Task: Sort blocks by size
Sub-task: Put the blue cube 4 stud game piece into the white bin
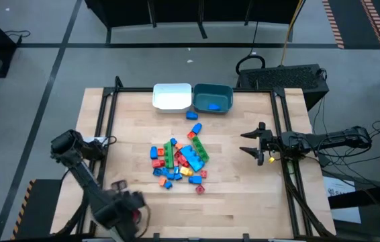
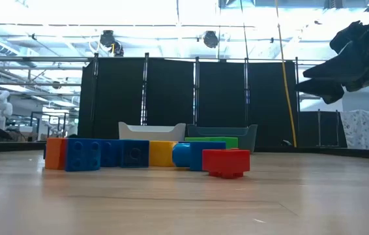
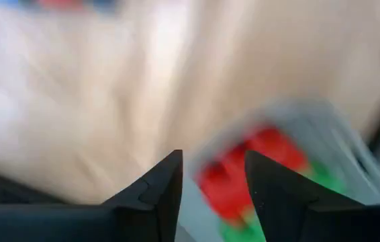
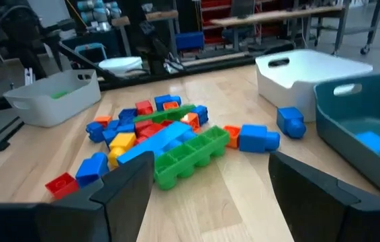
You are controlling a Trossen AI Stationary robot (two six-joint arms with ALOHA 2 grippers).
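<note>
The blocks (image 1: 178, 161) lie in a loose heap at mid-table, blue, green, red, orange and yellow; the heap also shows in the right wrist view (image 4: 163, 134) and the low view (image 2: 145, 155). A long green bar (image 4: 190, 154) lies on its right side. One blue block (image 1: 213, 105) sits in the teal bin (image 1: 225, 94). My right gripper (image 1: 249, 142) hovers open and empty right of the heap, facing it (image 4: 210, 168). My left gripper (image 1: 128, 205) is open at the table's near left, over a clear-grey bin (image 3: 338, 141) holding red and green blocks (image 3: 230, 181).
A white bin (image 1: 172, 96) stands beside the teal bin at the far edge. A loose blue block (image 1: 192, 115) lies just in front of them. A red block (image 2: 227, 162) lies at the heap's near edge. Black rails (image 1: 106, 114) run along the table's sides.
</note>
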